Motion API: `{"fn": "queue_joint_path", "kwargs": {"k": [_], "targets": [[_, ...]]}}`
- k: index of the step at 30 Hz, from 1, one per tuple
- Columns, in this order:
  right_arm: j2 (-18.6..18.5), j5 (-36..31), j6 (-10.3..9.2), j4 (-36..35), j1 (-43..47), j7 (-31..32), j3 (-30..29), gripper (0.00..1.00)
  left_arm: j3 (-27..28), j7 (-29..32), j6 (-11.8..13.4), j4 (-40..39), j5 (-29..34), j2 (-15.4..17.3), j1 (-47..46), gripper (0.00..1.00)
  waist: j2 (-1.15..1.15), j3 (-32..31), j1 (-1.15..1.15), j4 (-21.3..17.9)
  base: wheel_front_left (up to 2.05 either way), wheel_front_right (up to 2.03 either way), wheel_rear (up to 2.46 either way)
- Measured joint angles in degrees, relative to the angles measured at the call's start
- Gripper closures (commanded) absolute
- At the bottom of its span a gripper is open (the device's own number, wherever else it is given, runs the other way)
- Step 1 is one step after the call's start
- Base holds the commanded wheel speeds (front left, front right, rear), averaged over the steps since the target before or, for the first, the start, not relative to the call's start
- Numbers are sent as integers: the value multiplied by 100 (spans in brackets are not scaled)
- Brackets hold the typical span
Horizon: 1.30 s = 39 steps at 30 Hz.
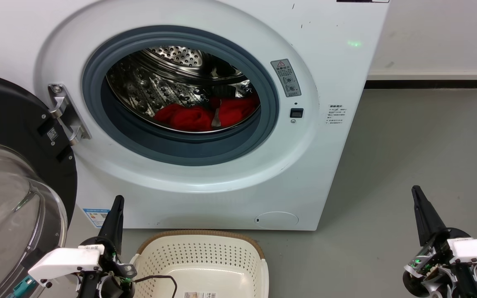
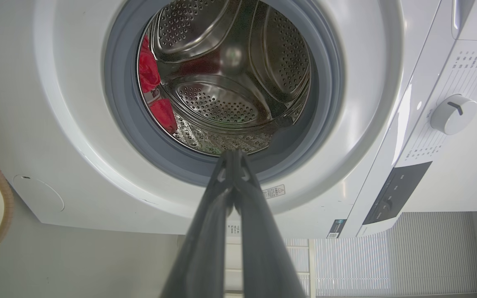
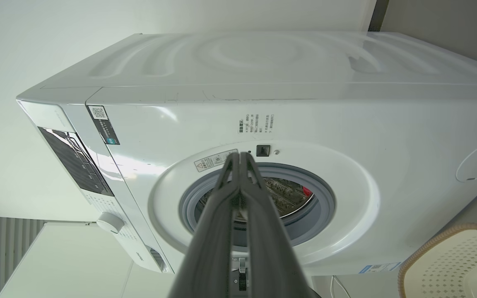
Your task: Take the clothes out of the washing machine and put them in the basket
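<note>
Clothes (image 1: pixel 199 116), bright red, heaped low in the steel drum (image 1: pixel 172 62) of the washing machine (image 1: pixel 222 198), upper centre of the head view, behind the grey gasket (image 1: pixel 180 153). Basket (image 1: pixel 199 233) on the floor (image 1: pixel 408 145) at bottom centre, just before the machine, with a paper label (image 1: pixel 199 295) on its base and a thin black cable (image 1: pixel 166 278) looped over its left part. Door (image 1: pixel 15 124) swung wide at far left, glass bowl outward, close beside the left tool (image 1: pixel 118 200). Left tool clenched on nothing, tips pressed together, lower left. Right tool (image 1: pixel 415 190) clenched and empty too, lower right, over floor, well apart from basket and machine.
</note>
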Motion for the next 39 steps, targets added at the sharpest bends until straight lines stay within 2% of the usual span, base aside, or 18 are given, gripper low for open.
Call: {"fn": "queue_joint_path", "kwargs": {"k": [30, 31, 39], "targets": [[0, 0, 0, 0, 0, 0, 0, 100, 0, 0, 0, 0, 0, 0, 0, 100, 0, 0, 0, 0, 0, 0, 0], [0, 0, 0, 0, 0, 0, 0, 0, 0, 0, 0, 0, 0, 0, 0, 0, 0, 0, 0, 0, 0, 0, 0], [4, -31, -1, 180, 215, -116, 33, 0, -49, -127, 1, 109, 87, -18, 217, 0, 0, 2, 0, 0, 0, 0, 0]]}}
